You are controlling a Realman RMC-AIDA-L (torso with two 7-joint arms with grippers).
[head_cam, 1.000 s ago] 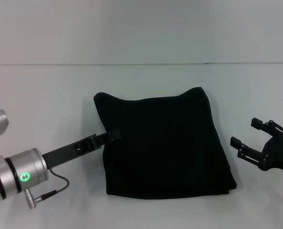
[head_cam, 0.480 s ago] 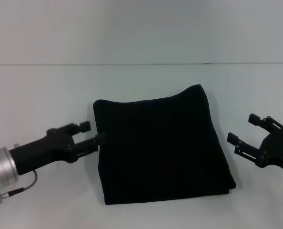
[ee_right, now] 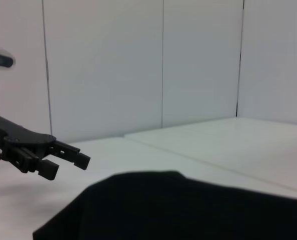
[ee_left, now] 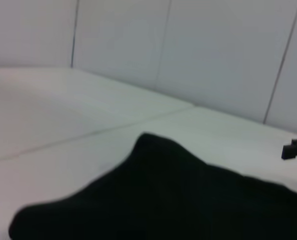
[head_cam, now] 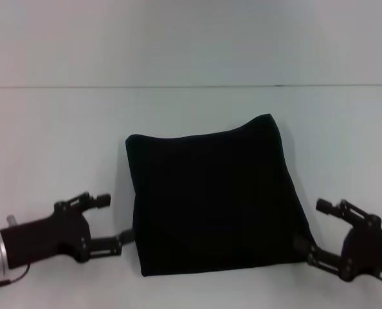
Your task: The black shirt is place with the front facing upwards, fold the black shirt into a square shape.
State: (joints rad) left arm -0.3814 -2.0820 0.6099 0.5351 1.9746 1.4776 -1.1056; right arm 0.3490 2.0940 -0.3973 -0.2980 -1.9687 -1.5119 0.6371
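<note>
Both grippers stand with fingers spread and hold nothing: left gripper (head_cam: pixel 109 222) at lower left, right gripper (head_cam: pixel 319 232) at lower right. Between them the shirt (head_cam: pixel 213 199) lies at frame centre, folded roughly square; folding looks essentially finished, perhaps minor tidying left.

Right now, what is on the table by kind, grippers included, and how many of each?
Black shirt, folded into a rough square: 1
Grippers, left gripper and right gripper, both open beside the shirt: 2
Total: 3
</note>
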